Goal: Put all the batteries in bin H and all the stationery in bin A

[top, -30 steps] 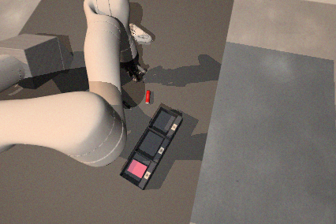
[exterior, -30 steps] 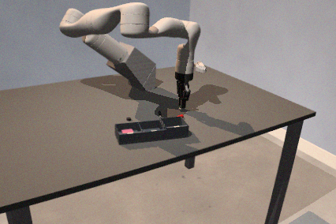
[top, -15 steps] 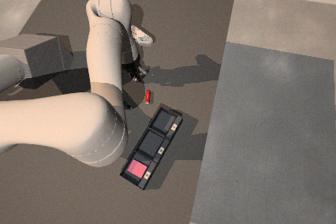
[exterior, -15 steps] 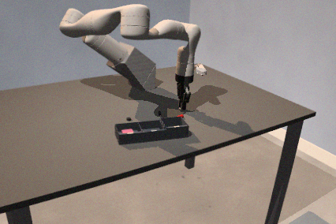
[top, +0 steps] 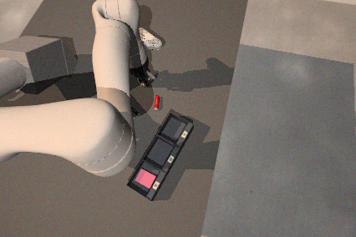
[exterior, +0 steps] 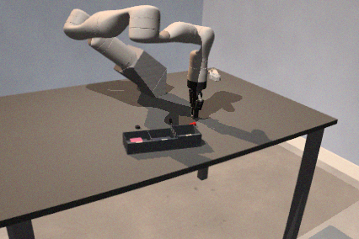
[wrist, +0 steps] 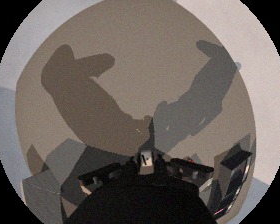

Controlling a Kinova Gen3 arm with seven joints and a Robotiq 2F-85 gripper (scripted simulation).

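The red battery point(top: 157, 102) is lying on the table point(top: 200, 20) just beside the end bin point(top: 175, 128). Looks light, stiff and roll-prone, so I'd be pinching across its middle. The gripper point(exterior: 195, 113) is down at the table nearby, jaws nearly closed around a small pale thing.

Battery point(top: 157, 102) on the table point(top: 200, 20) just beyond the three-bin row point(top: 184, 133), tool point(exterior: 195, 114) down near it.

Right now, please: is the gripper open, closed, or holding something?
Gripper: fingers nearly closed, with a small pale thing between them in the wrist view; whether they actually grip it cannot be told.
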